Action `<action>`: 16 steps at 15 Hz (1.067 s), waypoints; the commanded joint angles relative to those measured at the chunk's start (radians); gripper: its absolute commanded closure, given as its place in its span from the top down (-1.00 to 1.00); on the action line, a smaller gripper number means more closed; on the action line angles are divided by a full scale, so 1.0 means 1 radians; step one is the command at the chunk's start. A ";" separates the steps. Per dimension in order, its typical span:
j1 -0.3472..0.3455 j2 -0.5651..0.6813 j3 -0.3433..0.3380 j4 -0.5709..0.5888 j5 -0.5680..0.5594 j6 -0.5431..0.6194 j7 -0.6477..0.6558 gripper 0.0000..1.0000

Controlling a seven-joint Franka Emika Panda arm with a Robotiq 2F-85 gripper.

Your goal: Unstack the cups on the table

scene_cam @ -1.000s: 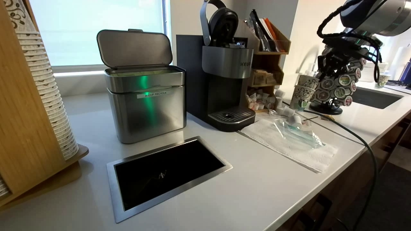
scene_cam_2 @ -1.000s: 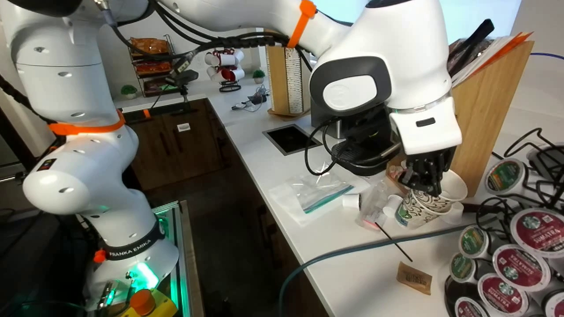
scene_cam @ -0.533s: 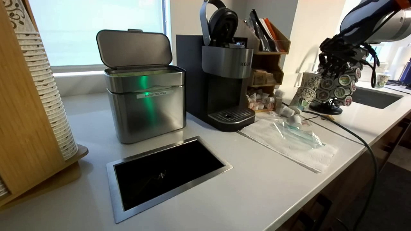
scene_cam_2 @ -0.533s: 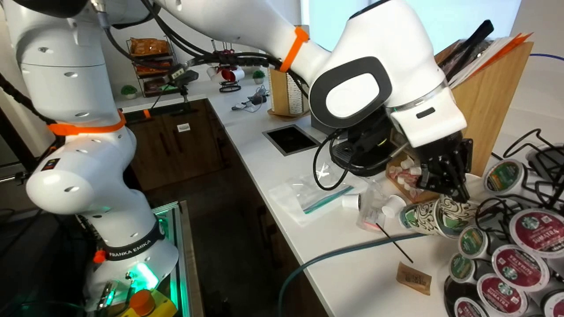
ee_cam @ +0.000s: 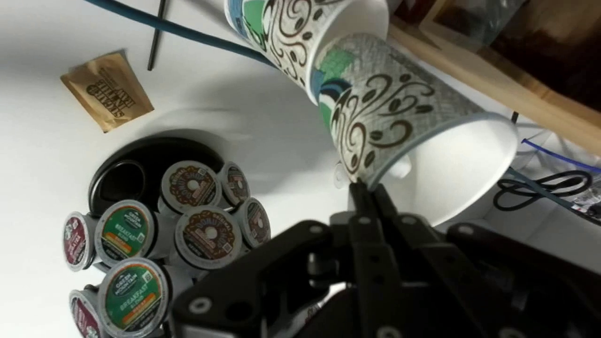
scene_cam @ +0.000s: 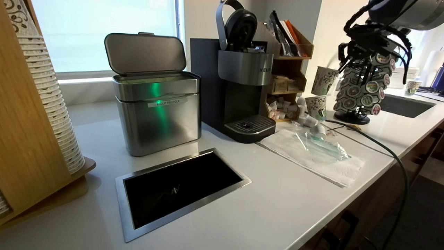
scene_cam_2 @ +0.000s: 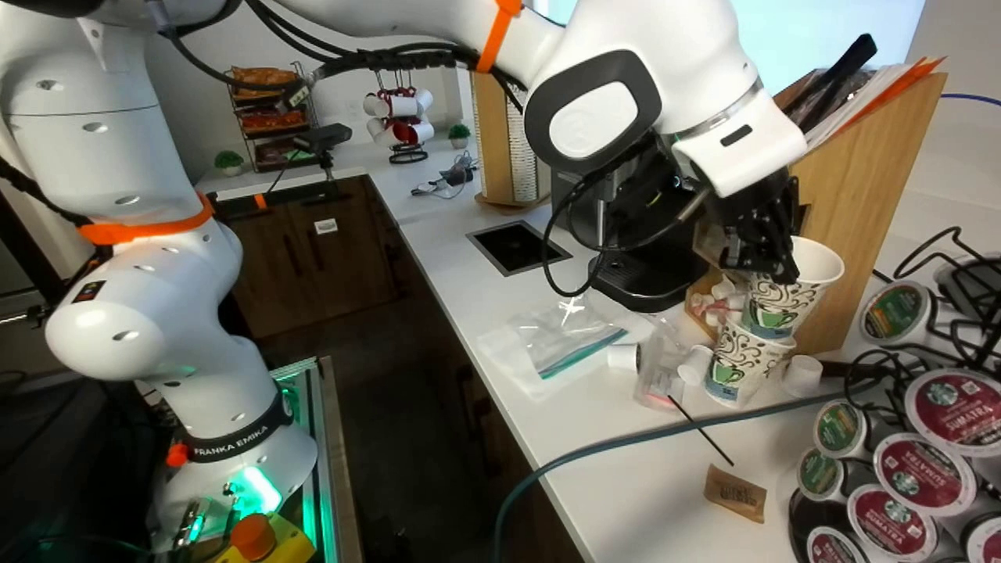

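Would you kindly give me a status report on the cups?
Claw shut on upper cup at its rim. Its base at mouth of lower cup, separation unclear. Coffee pods nearby, possible hindrance.

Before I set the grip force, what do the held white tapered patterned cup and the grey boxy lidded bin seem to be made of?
Held cup: probably paper or card, matt outside, from its thin printed wall. Bin: likely brushed steel, satin, from its grey sheen and smeared reflections; coated plastic remains possible.
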 commanded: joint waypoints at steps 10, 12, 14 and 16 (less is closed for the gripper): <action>-0.030 -0.225 0.003 -0.119 -0.050 -0.117 -0.034 -0.98; -0.034 -0.280 0.011 -0.138 -0.049 -0.133 -0.068 -0.98; -0.009 -0.330 0.012 -0.146 0.020 -0.226 -0.199 -0.98; 0.010 -0.347 0.030 -0.161 0.048 -0.310 -0.256 -0.98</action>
